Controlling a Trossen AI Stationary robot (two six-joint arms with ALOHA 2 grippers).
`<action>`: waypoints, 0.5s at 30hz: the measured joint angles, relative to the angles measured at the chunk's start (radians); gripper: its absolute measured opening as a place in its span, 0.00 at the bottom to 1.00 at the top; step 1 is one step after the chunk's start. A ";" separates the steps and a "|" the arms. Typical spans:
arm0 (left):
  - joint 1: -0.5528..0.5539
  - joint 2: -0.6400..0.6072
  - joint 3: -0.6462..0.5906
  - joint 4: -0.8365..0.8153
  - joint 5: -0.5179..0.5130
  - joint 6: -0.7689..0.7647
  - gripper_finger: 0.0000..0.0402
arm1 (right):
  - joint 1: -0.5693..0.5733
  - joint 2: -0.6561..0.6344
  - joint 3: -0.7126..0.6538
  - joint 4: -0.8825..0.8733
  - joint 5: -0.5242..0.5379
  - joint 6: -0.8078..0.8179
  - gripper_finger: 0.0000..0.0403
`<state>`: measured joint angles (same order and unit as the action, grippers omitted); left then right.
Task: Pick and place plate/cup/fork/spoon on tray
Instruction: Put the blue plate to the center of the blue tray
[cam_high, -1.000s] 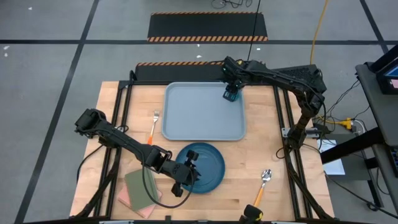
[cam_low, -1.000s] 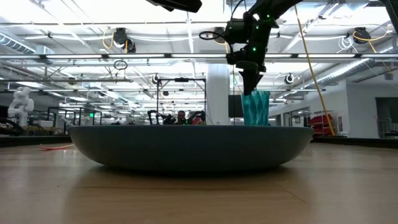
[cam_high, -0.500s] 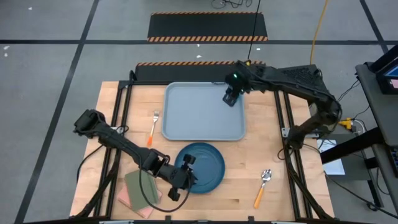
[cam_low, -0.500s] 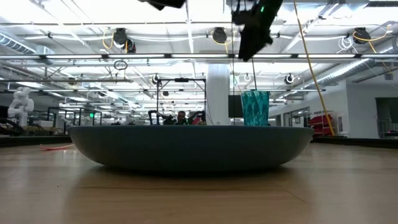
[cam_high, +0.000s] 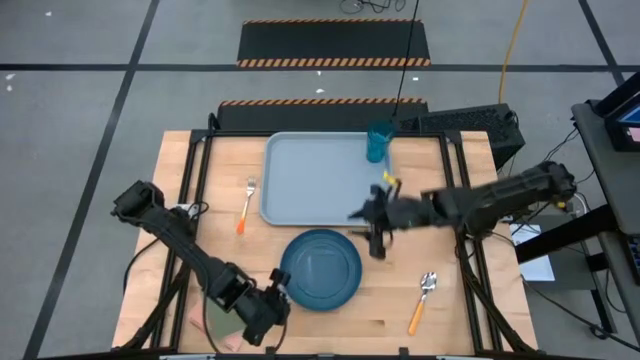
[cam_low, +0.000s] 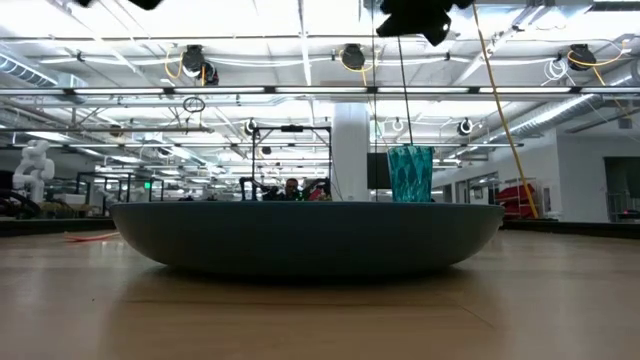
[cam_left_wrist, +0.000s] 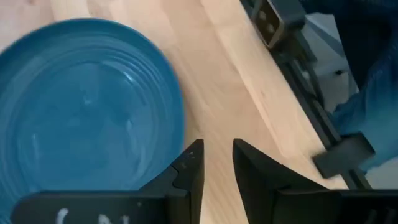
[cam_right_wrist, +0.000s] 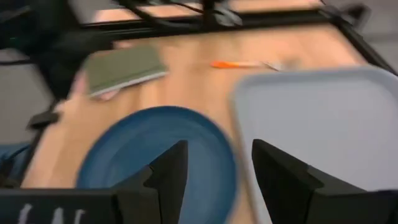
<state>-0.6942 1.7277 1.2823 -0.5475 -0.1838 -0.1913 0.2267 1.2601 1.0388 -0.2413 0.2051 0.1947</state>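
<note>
Left pincer (cam_high: 277, 291) low near the table's front edge, empty, fingers slightly apart, beside the plate (cam_high: 321, 270). Fork (cam_high: 246, 203) on the table left of the tray (cam_high: 320, 185); cup (cam_high: 378, 142) upright in the tray's far right corner. Right pincer (cam_high: 375, 228) above the tray's near right corner, fingers apart, empty; spoon (cam_high: 422, 299) near the front right corner.

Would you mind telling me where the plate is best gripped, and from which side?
Probably at its raised rim on the left side, coming down from above. The plate lies flat on the table, so only its shallow rim offers an edge. The left gripper, fingers open, hovers just beyond that rim.
</note>
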 joint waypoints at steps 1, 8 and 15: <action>-0.004 0.009 0.000 0.002 0.001 0.001 0.25 | 0.023 -0.004 -0.036 0.053 0.001 -0.013 0.43; -0.008 0.120 0.000 0.014 -0.001 -0.013 0.49 | 0.098 -0.008 -0.186 0.139 0.002 0.039 0.43; 0.032 0.203 0.000 0.081 -0.075 0.027 0.60 | 0.108 -0.008 -0.196 0.118 -0.074 0.107 0.42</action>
<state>-0.6622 1.9307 1.2820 -0.4667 -0.2591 -0.1639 0.3351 1.2518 0.8429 -0.1234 0.1312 0.3020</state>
